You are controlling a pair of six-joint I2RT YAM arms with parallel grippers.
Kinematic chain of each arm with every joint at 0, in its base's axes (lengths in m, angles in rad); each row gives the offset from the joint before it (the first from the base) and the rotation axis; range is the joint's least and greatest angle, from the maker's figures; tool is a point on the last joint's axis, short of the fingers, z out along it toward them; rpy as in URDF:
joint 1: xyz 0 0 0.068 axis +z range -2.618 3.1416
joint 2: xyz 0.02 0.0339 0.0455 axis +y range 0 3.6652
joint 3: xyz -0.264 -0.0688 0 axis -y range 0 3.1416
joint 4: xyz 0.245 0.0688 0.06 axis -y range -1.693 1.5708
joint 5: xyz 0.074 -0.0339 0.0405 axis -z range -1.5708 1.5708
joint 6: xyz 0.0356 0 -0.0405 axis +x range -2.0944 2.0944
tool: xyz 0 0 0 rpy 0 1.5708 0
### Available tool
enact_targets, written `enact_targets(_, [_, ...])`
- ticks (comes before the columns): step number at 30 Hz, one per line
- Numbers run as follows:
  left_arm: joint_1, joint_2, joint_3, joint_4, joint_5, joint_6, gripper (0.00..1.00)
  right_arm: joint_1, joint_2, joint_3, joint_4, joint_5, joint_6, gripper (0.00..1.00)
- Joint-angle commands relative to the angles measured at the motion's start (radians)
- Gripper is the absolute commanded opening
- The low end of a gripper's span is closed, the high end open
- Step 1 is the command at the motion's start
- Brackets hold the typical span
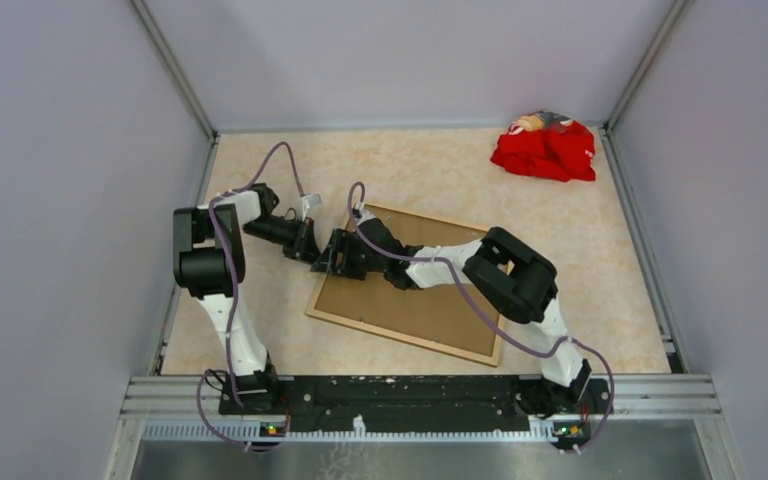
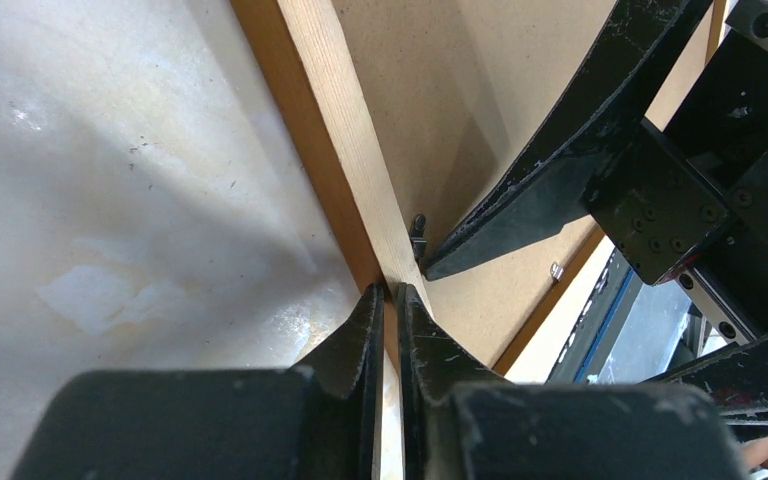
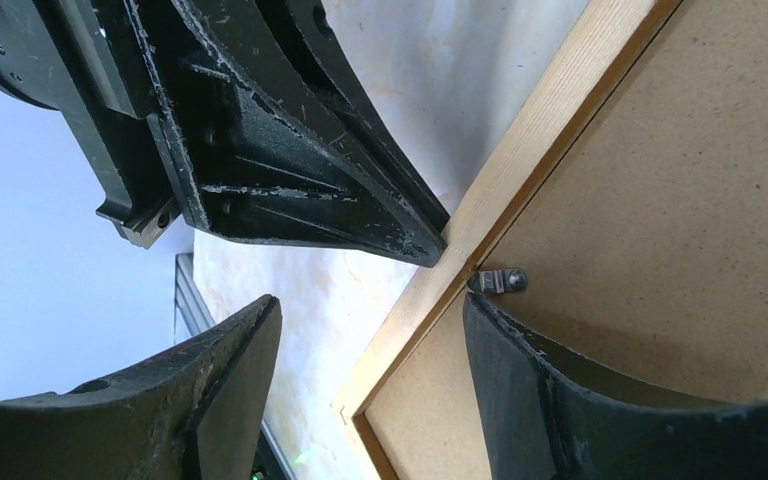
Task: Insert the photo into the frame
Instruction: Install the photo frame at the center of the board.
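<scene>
1. One frame (image 2: 325, 120) lies back-up at the top view's centre.
2. We see the left gripper (image 2: 390, 290) pinched together, tips on its left rail.
3. The right gripper (image 3: 370, 302) gapes, straddling that rail beside a metal tab (image 3: 500, 280).

Pale marbled table (image 1: 600, 300). Lying flat mid-table, skewed, closer to the near edge: wooden frame (image 1: 400, 338), back up, brown board (image 1: 410, 300) inside. Crumpled red cloth (image 1: 545, 150) at far right corner.
</scene>
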Motion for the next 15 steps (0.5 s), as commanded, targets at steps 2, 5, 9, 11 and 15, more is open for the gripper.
enact_targets(2, [-0.013, -0.019, -0.022, 0.029, -0.048, 0.046, 0.11, 0.011, -0.003, 0.0, -0.058, 0.08, -0.024, 0.68])
enact_targets(5, [-0.013, -0.021, -0.019, 0.023, -0.047, 0.046, 0.11, 0.012, -0.018, -0.006, -0.065, 0.076, -0.036, 0.68])
enact_targets(9, [-0.013, -0.024, -0.017, 0.019, -0.047, 0.047, 0.11, 0.02, -0.079, -0.059, -0.068, 0.092, -0.051, 0.68])
enact_targets(11, [-0.013, -0.026, -0.017, 0.018, -0.046, 0.047, 0.1, 0.022, -0.105, -0.079, -0.073, 0.106, -0.058, 0.68])
enact_targets(15, [-0.013, -0.025, -0.018, 0.02, -0.044, 0.047, 0.1, 0.022, -0.102, -0.073, -0.084, 0.114, -0.064, 0.68])
